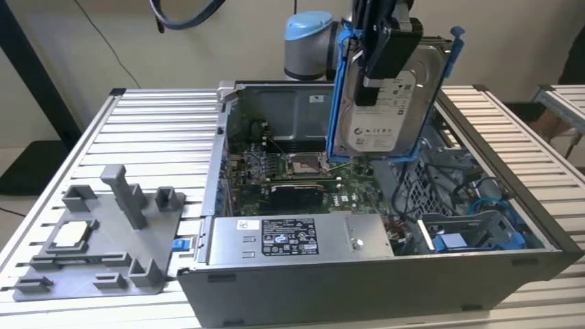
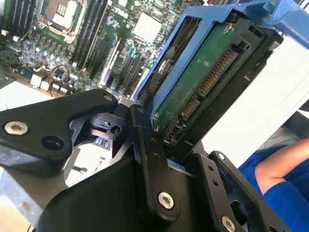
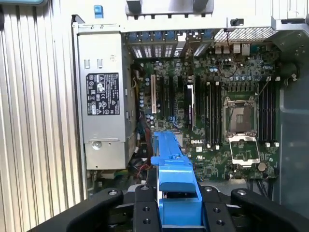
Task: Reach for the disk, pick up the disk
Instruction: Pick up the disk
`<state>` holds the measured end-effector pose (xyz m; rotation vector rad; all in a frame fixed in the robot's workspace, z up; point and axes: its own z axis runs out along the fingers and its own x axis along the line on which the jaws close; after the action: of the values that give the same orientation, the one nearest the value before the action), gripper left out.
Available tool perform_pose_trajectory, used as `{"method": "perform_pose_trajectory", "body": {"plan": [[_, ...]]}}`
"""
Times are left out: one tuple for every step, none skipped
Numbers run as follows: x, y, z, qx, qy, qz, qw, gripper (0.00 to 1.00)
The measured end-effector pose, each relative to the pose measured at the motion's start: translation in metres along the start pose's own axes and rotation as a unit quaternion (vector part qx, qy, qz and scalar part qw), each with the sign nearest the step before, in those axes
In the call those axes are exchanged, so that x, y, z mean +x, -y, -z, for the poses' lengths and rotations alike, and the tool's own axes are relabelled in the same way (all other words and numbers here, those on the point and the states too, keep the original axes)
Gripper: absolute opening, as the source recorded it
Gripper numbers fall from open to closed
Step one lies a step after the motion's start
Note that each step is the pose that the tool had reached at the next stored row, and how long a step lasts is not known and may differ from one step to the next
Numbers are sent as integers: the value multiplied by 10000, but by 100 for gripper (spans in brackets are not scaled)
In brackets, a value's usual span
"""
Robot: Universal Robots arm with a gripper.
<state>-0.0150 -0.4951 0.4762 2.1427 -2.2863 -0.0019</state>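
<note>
The gripper (image 1: 384, 58) is clenched on the disk (image 1: 388, 110), holding it upright in its blue frame above the open computer case (image 1: 366, 288). Inside the case lie the motherboard (image 3: 212, 111) and power supply (image 3: 104, 96). The case stands on the slatted table (image 1: 155, 130), beside a grey fixture (image 1: 105, 236) at the table's near corner.

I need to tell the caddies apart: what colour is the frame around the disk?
Blue, around the silver-grey disk; clearest in the exterior view.
</note>
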Motion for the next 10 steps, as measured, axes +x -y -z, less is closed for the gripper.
{"method": "perform_pose_trajectory", "body": {"plan": [[24, 2, -1, 0, 0, -4, 10000, 0], [49, 4, -2, 0, 0, -8, 10000, 0], [74, 6, -3, 0, 0, -12, 10000, 0], [99, 8, -4, 0, 0, -16, 10000, 0], [122, 9, -5, 0, 0, -20, 10000, 0], [147, 11, -6, 0, 0, -24, 10000, 0], [172, 14, -7, 0, 0, -27, 10000, 0], [198, 16, -8, 0, 0, -31, 10000, 0], [247, 20, -10, 0, 0, -38, 10000, 0], [271, 23, -10, 0, 0, -42, 10000, 0]]}}
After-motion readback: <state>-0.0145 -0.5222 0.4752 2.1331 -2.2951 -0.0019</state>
